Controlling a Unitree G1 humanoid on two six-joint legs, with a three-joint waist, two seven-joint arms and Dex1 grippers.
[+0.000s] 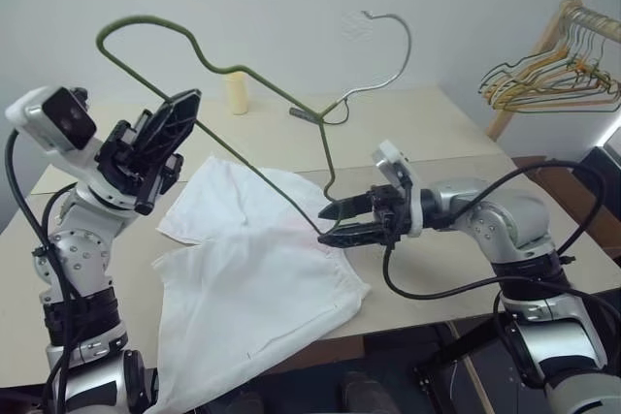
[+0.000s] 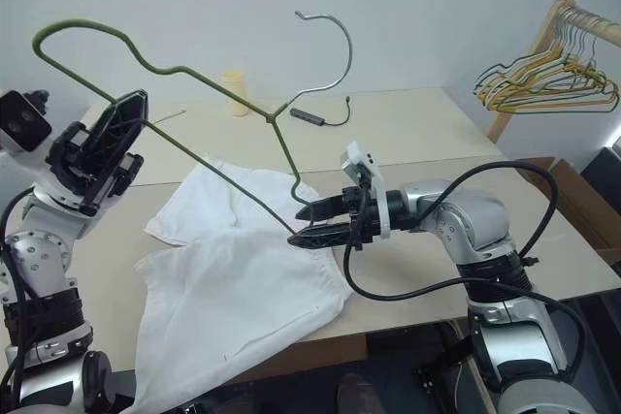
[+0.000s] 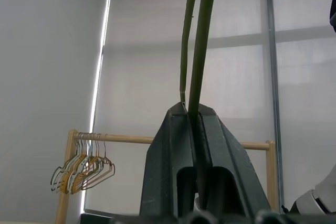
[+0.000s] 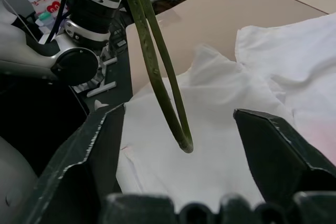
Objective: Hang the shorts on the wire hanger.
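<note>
1. The left hand (image 1: pixel 170 133) is raised above the left side of the worktop (image 1: pixel 437 123), fingers clamped tight on the wire hanger (image 1: pixel 155 24), holding it up in the air.
2. The wire hanger slants down from that grip toward the right; its hook curls high at the back, and its far bent corner hangs low over the cloth.
3. The shorts (image 1: pixel 252 269) lie spread and rumpled on the worktop, one edge drooping over the near side.
4. The right hand (image 1: pixel 335 224) points left, fingers parted, with the hanger's low corner between them, touching neither.
5. Coloured hangers (image 1: pixel 553 79) hang on a wooden rack at far right.
</note>
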